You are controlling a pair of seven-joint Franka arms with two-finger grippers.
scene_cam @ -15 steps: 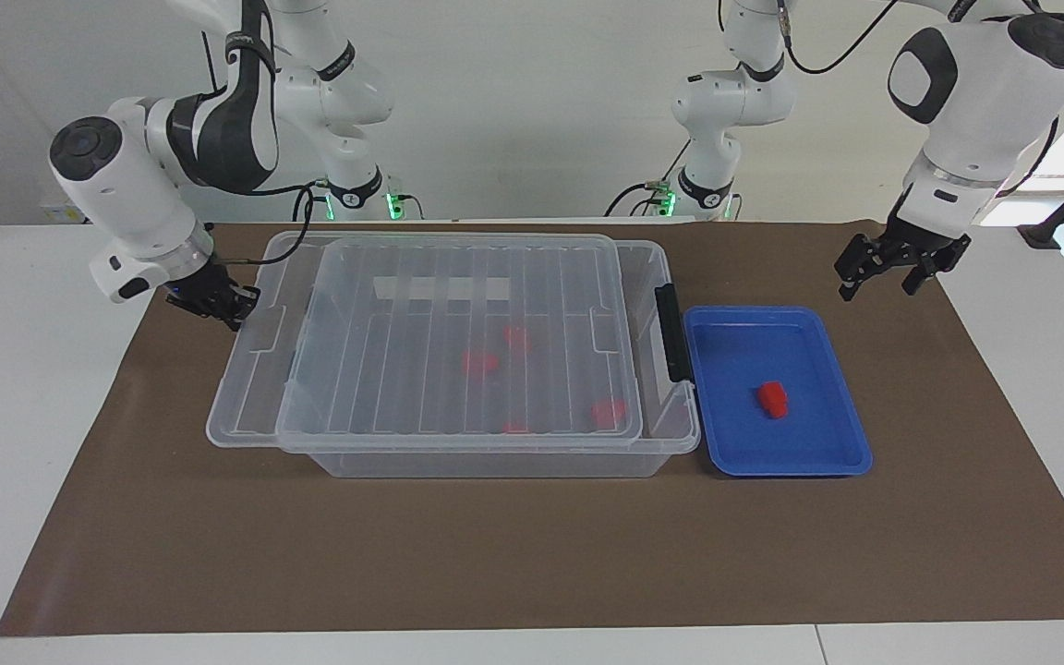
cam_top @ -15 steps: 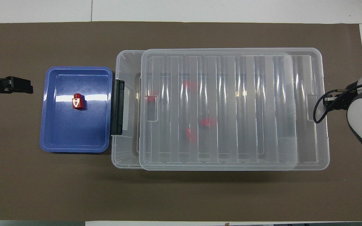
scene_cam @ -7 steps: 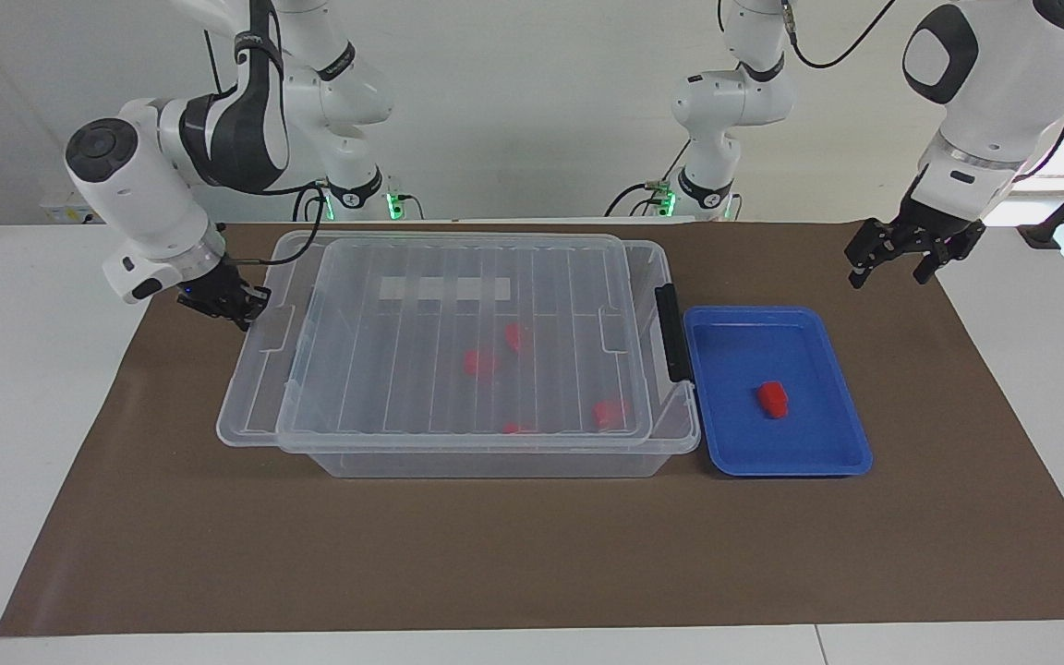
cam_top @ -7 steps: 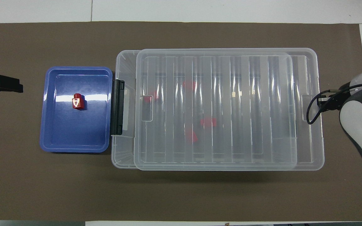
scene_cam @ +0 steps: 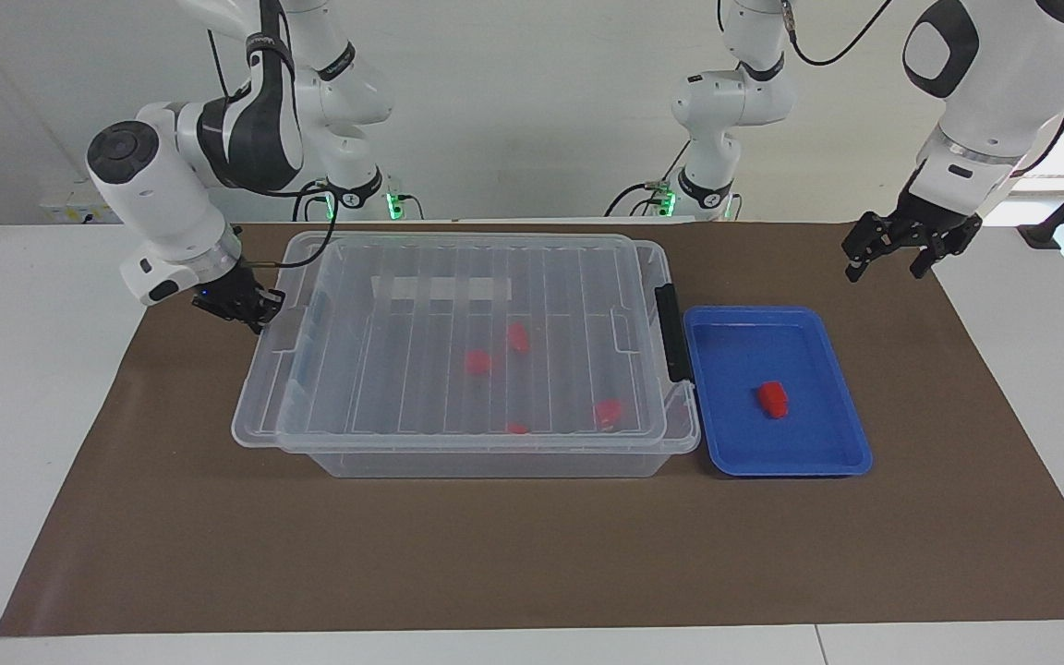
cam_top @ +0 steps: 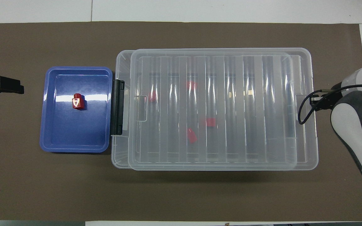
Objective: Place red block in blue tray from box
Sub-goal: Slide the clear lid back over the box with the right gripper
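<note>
One red block (scene_cam: 772, 399) lies in the blue tray (scene_cam: 743, 351), and shows in the overhead view (cam_top: 77, 102) in the tray (cam_top: 74, 135) too. Several more red blocks (scene_cam: 477, 362) lie inside the clear box (scene_cam: 486, 462), seen through its ribbed lid (scene_cam: 421, 351). The lid (cam_top: 247, 125) lies on the box, shifted a little toward the right arm's end. My right gripper (scene_cam: 241, 305) is shut on the lid's edge at that end; it also shows in the overhead view (cam_top: 316, 102). My left gripper (scene_cam: 897, 251) is open and empty, over the brown mat beside the tray.
A black latch (scene_cam: 673, 332) stands up on the box's end next to the tray. The brown mat (scene_cam: 495, 554) covers the table, with bare mat on the side of the box and tray farther from the robots.
The right gripper has slid the lid toward the left arm's end, so it now covers more of the box. The left gripper rose a little and moved away from the tray.
</note>
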